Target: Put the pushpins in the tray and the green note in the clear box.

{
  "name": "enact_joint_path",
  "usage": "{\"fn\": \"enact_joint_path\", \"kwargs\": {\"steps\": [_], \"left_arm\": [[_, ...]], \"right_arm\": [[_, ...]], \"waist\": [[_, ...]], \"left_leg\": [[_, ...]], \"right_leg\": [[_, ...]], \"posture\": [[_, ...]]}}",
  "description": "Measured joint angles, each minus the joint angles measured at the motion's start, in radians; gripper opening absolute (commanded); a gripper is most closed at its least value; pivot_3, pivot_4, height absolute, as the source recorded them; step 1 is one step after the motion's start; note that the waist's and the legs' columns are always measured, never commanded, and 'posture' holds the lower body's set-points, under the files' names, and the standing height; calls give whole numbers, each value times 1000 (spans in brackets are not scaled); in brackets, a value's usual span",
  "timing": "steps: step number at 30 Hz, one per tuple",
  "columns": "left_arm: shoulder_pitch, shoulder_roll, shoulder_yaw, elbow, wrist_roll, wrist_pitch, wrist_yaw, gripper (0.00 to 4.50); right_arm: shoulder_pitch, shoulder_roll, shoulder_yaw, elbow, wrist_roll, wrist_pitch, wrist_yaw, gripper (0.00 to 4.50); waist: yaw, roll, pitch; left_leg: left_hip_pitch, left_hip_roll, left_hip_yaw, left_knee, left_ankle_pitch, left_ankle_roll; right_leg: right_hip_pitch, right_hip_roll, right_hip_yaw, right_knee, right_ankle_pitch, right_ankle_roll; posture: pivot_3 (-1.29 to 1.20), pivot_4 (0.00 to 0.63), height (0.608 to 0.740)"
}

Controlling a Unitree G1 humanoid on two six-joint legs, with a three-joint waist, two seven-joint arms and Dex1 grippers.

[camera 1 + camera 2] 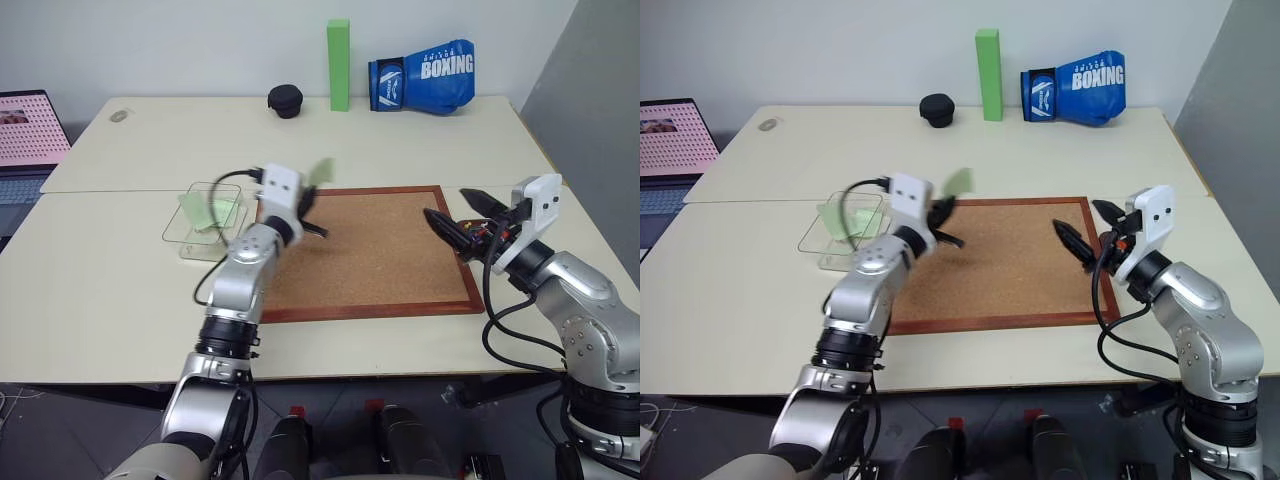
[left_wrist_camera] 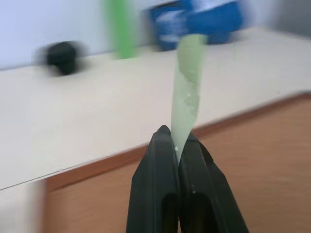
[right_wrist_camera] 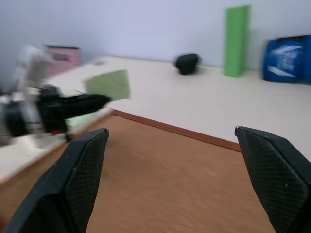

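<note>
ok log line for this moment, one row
left gripper: shut on green note, over cork board | right gripper: open, empty | clear box: already holds green paper

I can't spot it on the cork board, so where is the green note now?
The green note is pinched in the shut left gripper, held above the cork board's left edge, beside the clear box.

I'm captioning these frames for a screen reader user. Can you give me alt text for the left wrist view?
Two black fingers of the left gripper are shut on the lower edge of a pale green note, which stands up from the pinch. Under it lies a cork board on a cream table, with a blue boxing glove at the back.
</note>
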State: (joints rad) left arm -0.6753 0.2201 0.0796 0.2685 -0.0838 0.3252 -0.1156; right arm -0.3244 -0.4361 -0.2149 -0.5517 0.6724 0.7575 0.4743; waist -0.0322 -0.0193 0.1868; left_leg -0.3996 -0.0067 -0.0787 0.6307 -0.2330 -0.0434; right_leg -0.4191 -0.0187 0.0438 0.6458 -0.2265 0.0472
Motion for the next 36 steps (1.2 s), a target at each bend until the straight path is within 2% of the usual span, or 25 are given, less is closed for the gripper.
{"fn": "enact_joint_path", "kwargs": {"steps": [6,15,18,21,31,36], "left_arm": [[-3,-1,96,9,32,28,188,0],[-3,-6,167,12,37,91,328,0],[-1,-9,168,12,35,106,333,462],[11,-19,172,12,29,126,342,1146],[29,-30,169,-24,23,150,347,2994],[111,-25,70,-137,30,82,229,3988]], "right_arm": [[-13,1,10,-53,112,66,-24,4408],[-44,-9,41,-94,240,113,-65,4408],[-49,-16,45,-98,252,115,-74,4500],[-52,-22,52,-101,259,116,-89,4500],[-55,-50,62,-101,260,115,-108,4500],[-2,-90,95,-95,146,66,-113,4500]], "waist": [[13,-1,0],[6,-1,0],[6,-1,0],[6,-1,0],[6,-1,0],[8,-1,0]], "left_leg": [[-1,-1,0,0,0,0],[0,0,0,0,0,0],[0,-1,0,0,0,0],[0,0,0,1,0,0],[0,0,0,1,0,0],[0,-1,0,1,0,-1]], "right_leg": [[0,-2,-1,-1,0,0],[0,-1,-1,0,0,0],[0,-1,-1,0,0,0],[0,-1,-1,0,0,0],[0,-1,-1,0,0,0],[0,-1,-1,0,1,0]], "posture": [[0,150,740],[0,150,740],[0,150,740],[0,150,740],[0,150,740],[0,150,740]]}}
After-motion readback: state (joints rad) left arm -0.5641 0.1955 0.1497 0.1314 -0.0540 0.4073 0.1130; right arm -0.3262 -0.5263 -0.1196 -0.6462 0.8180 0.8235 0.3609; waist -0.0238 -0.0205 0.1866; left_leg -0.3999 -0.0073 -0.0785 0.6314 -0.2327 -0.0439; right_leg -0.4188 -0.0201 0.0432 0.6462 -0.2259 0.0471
